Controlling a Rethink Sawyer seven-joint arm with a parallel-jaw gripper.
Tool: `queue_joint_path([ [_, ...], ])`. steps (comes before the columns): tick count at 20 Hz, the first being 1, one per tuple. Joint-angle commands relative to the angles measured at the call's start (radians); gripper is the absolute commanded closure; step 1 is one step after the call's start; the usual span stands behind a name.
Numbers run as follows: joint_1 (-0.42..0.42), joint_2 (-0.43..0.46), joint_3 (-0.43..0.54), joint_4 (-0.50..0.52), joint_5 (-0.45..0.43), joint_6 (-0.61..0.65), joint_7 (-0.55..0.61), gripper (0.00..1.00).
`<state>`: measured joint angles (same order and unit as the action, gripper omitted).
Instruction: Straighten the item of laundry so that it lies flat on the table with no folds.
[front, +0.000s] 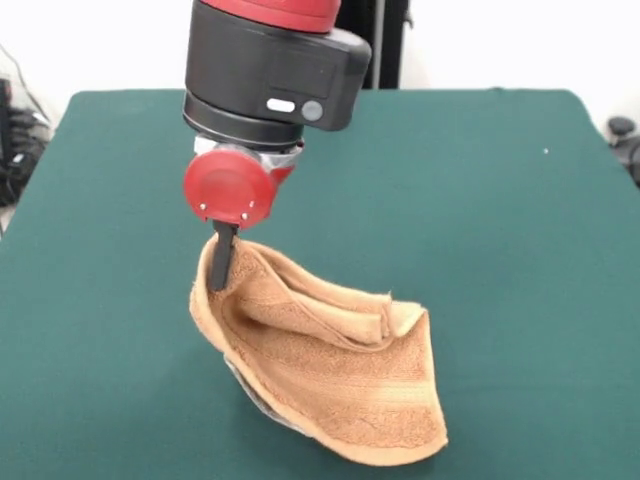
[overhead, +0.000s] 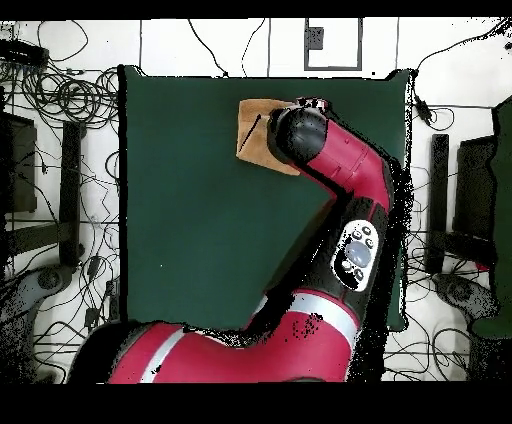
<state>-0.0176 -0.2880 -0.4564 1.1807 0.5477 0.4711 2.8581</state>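
Claw (front: 221, 262): closed on towel (front: 330, 370), gripping upper left edge of cloth; one dark finger (front: 222, 258) visible in front view, pressed against the raised fabric. Red wrist disc sits directly above the grip point, black arm housing above that.

Towel pos.: front view, lower centre of table (front: 500, 200), near the front edge. Left side lifted off the surface by the claw; right side and lower corner rest on the felt. Cloth is bunched, w/ several folds running across the middle and an upper edge rolled over on itself. Woven border band visible across the lower right part. Something pale shows under the lower left edge; cannot tell what it is.

Overhead view: towel (overhead: 252, 135) lies close to the table edge (overhead: 130, 200) farthest from the robot base, approx. mid-width. Arm (overhead: 345, 170) covers its right part; only the left portion shows, w/ one diagonal crease.

Table cover: dark green, bare around towel. Cables on floor around table (overhead: 60, 100).
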Motion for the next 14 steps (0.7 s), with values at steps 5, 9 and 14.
queue_joint_path([
  [5,-0.131,-0.238,0.371,0.274,0.030,-0.240,0.046,1.00],
  [9,-0.149,-0.264,0.371,0.257,0.022,-0.240,0.086,1.00],
  [14,-0.052,-0.149,0.078,0.005,-0.193,0.464,0.017,1.00],
])
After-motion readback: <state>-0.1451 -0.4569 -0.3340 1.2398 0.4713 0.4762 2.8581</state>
